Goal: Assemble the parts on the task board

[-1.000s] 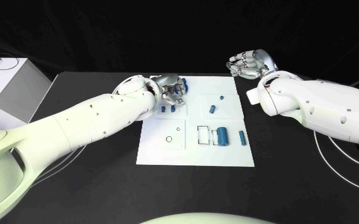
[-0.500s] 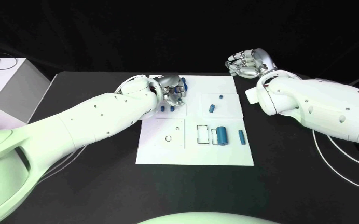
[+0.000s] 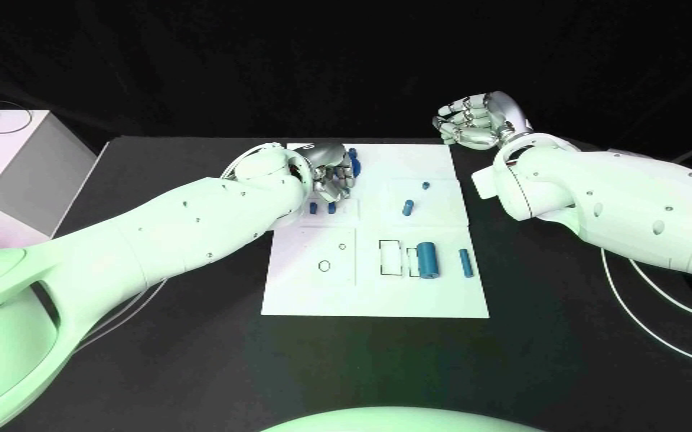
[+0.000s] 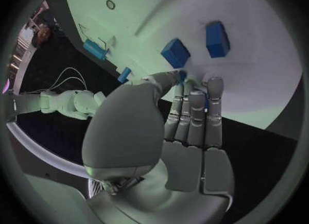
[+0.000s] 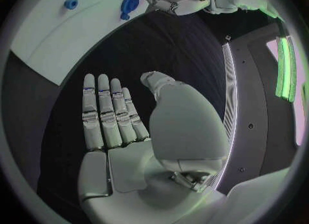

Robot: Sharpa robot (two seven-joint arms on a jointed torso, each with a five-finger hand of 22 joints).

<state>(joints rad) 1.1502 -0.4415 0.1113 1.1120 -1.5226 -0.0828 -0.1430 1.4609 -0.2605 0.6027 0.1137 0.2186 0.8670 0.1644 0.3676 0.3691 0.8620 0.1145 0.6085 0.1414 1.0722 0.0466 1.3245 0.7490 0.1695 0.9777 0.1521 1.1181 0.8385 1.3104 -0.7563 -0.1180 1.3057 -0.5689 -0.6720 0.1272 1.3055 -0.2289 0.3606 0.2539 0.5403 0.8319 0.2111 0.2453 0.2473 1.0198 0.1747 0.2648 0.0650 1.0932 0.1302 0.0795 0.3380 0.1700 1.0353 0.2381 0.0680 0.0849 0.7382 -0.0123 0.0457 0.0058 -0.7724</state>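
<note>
Against the frames from a second back we log very little motion: the left hand (image 3: 330, 173) sits at the same far-left corner of the task board (image 3: 310, 292), its fingers perhaps drawn in a shade tighter, and the right hand (image 3: 476, 122) has stayed still above the table's far edge. Head view: the left hand rests over the far-left cells, apparently working a part there, though we cannot tell from this angle what it grips. Two small blue blocks (image 3: 323, 209) lie just nearer us than that hand, a small peg (image 3: 426, 189) and short piece (image 3: 408, 209) sit in the far-right cell, and a thick cylinder (image 3: 427, 259) and slim bar (image 3: 466, 264) lie in the near-right cell beside a rectangular outline (image 3: 391, 258), presumably a receptacle not yet filled. We judge assembly to be at an early stage. Left wrist view: the fingers (image 4: 196, 110) lie pressed side by side, tips down on the board, with the thumb meeting them over a dark blue bit; we read this as a pinch on a small part, not certain. Right wrist view: the right hand (image 5: 122, 126) is part open, fingers partly curled, palm bare, parked off the board, likely to keep clear of the left arm's work.
</note>
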